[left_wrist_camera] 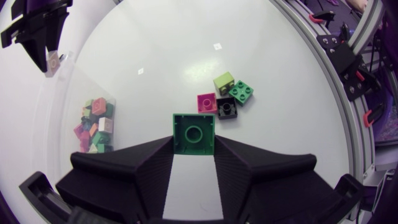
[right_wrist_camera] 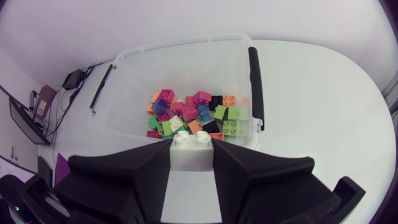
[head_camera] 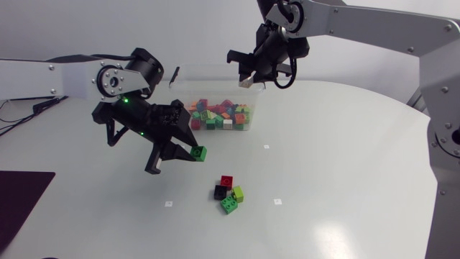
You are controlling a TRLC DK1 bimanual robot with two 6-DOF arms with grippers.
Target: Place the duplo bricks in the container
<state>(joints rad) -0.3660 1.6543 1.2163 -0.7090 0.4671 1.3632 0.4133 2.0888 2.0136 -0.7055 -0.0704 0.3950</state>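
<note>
My left gripper [head_camera: 195, 153] hangs above the table, shut on a green brick [head_camera: 200, 152]; the left wrist view shows that brick [left_wrist_camera: 194, 134] clamped between both fingers. On the table ahead of it lie a red brick [head_camera: 227, 180], a black one [head_camera: 220, 192], a lime one [head_camera: 238, 193] and a second green one [head_camera: 230, 206]. My right gripper [head_camera: 248, 79] is shut on a white brick [right_wrist_camera: 192, 149] and hovers over the clear container [head_camera: 208, 72], which holds several coloured bricks [right_wrist_camera: 193, 115].
The container [right_wrist_camera: 180, 45] stands at the back middle of the white table, with a black strip along one rim [right_wrist_camera: 255, 87]. A dark mat [head_camera: 18, 198] lies at the front left. Small white marks dot the tabletop near the loose bricks.
</note>
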